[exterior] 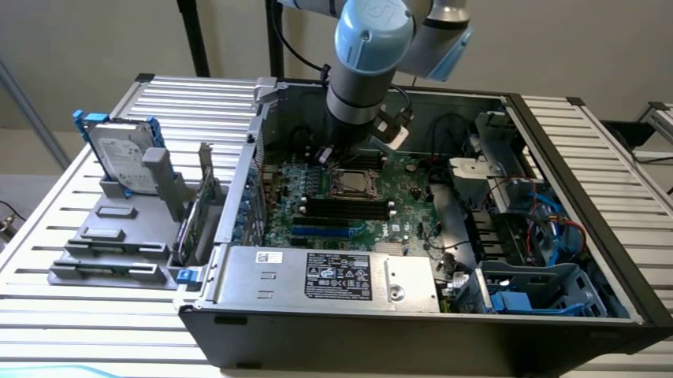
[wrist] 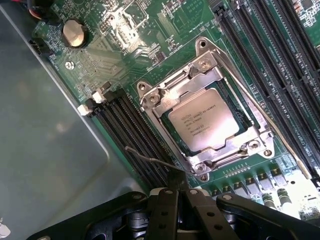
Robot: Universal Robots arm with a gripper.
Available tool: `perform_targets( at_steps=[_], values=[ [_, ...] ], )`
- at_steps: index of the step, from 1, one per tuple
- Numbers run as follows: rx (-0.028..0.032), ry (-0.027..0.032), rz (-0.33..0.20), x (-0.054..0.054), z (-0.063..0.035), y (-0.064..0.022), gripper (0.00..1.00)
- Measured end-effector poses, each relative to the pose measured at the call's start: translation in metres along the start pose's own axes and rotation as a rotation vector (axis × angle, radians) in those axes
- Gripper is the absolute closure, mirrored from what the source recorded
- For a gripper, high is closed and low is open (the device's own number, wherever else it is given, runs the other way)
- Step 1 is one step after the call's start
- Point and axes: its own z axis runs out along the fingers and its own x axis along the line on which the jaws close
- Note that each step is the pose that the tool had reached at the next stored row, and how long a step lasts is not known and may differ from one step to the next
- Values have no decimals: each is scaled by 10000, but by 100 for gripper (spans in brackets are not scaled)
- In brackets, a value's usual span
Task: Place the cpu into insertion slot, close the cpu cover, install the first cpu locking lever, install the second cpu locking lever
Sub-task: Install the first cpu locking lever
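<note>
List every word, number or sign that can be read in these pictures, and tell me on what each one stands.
Little text can be quoted with certainty.
On the cpu: grey printed lines, with 'XEON' among them, the rest too blurred to read.
On the black label of the grey box: too small to read.
On the hard drive: sticker, too small to read.
On the motherboard: white markings, too small to read.
</note>
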Motion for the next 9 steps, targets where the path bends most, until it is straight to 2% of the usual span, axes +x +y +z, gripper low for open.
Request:
perform_targets(
  at_steps=[9],
  values=[
    [-43, -66, 7, 37, 3, 46, 89]
  ],
)
